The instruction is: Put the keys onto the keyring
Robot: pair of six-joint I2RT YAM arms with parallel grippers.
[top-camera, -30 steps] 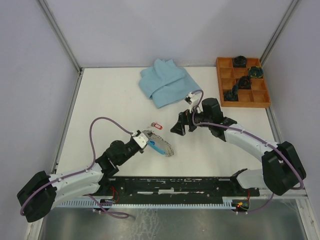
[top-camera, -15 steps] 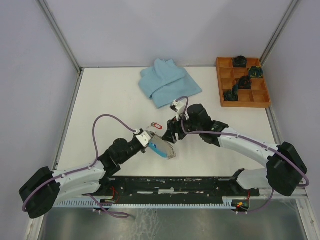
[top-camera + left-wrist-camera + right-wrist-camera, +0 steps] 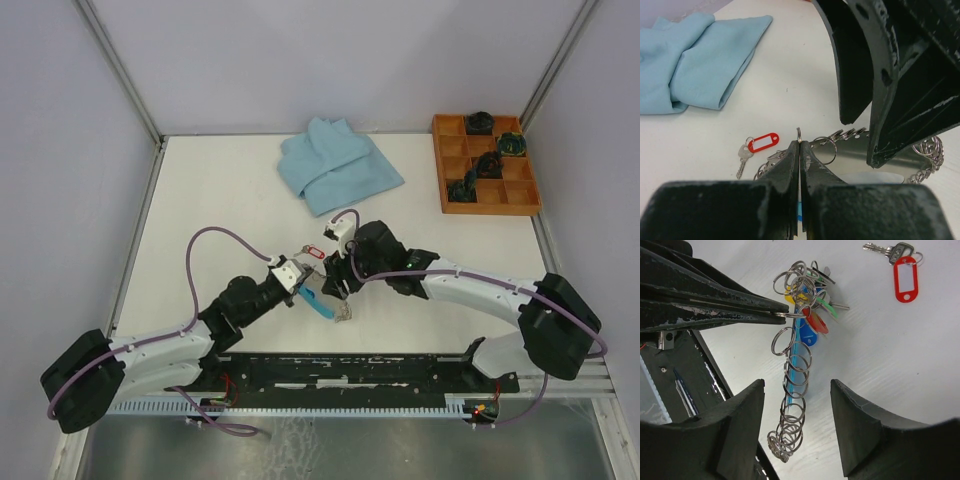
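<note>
Left pincer (image 3: 799, 145) is clamped tight on one ring at the end of the keyring (image 3: 792, 375). The keyring's long axis runs straight down the gap of the right pincer (image 3: 796, 405), which is partly open and gripping nothing. The loose red-tagged key (image 3: 904, 270) lies flat on the tabletop (image 3: 880, 355), beyond the right pincer's tips and off to one side. Both arms look about equally near it. No readable writing anywhere.

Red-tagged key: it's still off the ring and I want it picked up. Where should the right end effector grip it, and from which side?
Probably the red tag, from straight above, with the right end effector spanning its narrow width. The key lies flat on the table, its thin blade offering little; the tag is broader and apart from the keyring that the left end effector pinches.
</note>
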